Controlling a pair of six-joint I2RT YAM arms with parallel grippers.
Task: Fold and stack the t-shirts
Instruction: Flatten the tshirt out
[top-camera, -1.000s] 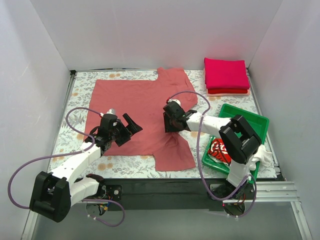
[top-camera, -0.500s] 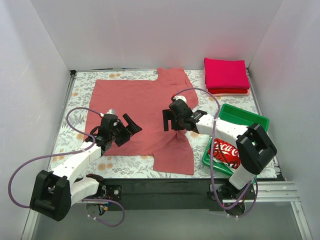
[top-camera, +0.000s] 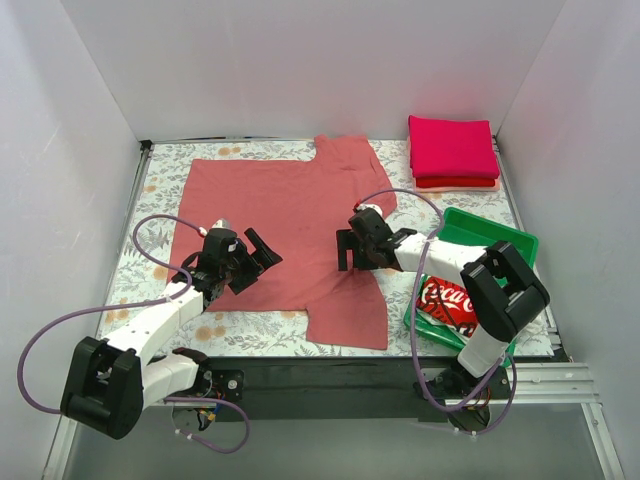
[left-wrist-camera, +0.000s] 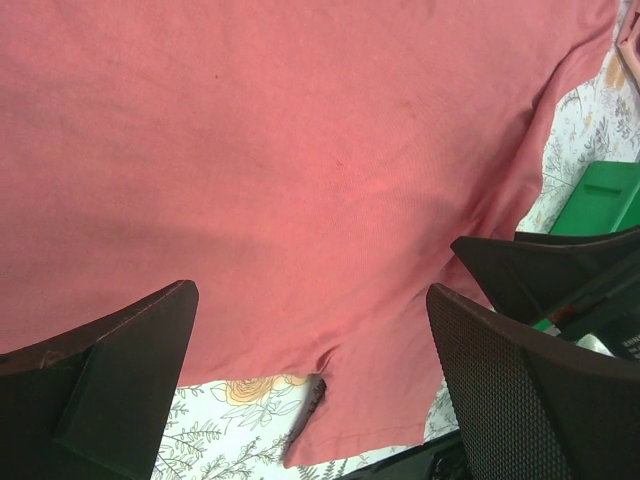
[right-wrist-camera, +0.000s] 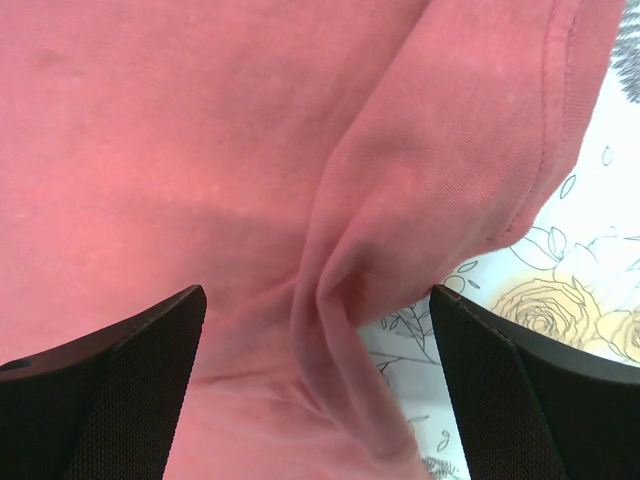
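Green tray (top-camera: 487, 230), Coca-Cola tee (top-camera: 450, 302) inside (crumpled), salmon tee (top-camera: 280, 200) spread alongside

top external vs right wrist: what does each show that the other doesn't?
Only top external: the folded stack of tees at the far right, the green tray holding the Coca-Cola tee, and the left arm. Only right wrist: close up, a raised crease in the cloth beside the sleeve hem stitching. Both: the salmon-red t-shirt spread on the floral covering.
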